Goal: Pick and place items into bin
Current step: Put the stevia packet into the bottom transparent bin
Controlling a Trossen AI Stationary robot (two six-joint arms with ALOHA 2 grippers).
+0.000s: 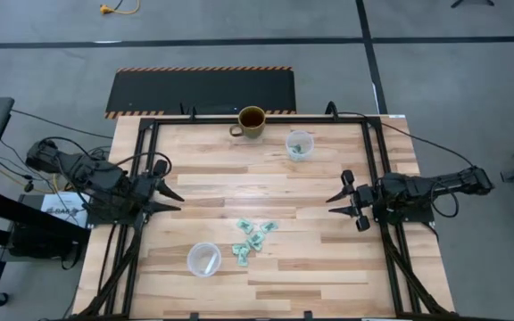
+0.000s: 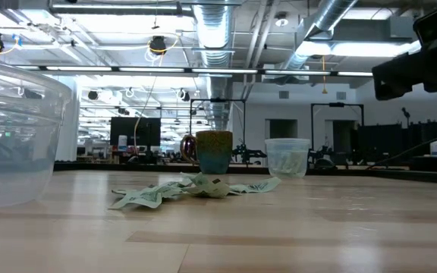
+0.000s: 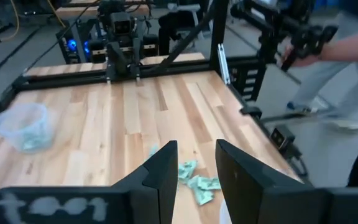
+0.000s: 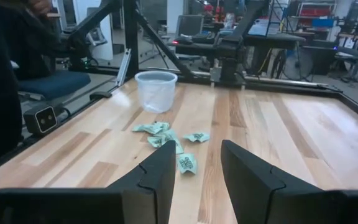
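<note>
Several small mint-green crinkly wrapped pieces (image 1: 252,236) lie in a loose pile on the wooden table, seen also in the low view (image 2: 196,189), the left wrist view (image 3: 197,182) and the right wrist view (image 4: 169,140). My left gripper (image 1: 173,194) is open at the table's left side, pointing at the pile from a distance (image 3: 196,165). My right gripper (image 1: 335,201) is open at the right side, likewise apart from the pile (image 4: 194,168). A clear plastic cup (image 1: 299,144) near the far edge holds a few green pieces (image 3: 23,127).
A second clear cup (image 1: 203,259) stands near the pile toward the near edge (image 4: 155,90). A brown-green mug (image 1: 252,122) stands at the far edge (image 2: 213,152). A black frame (image 1: 150,134) runs along the table's sides. A person's arm (image 3: 353,46) shows beyond the table.
</note>
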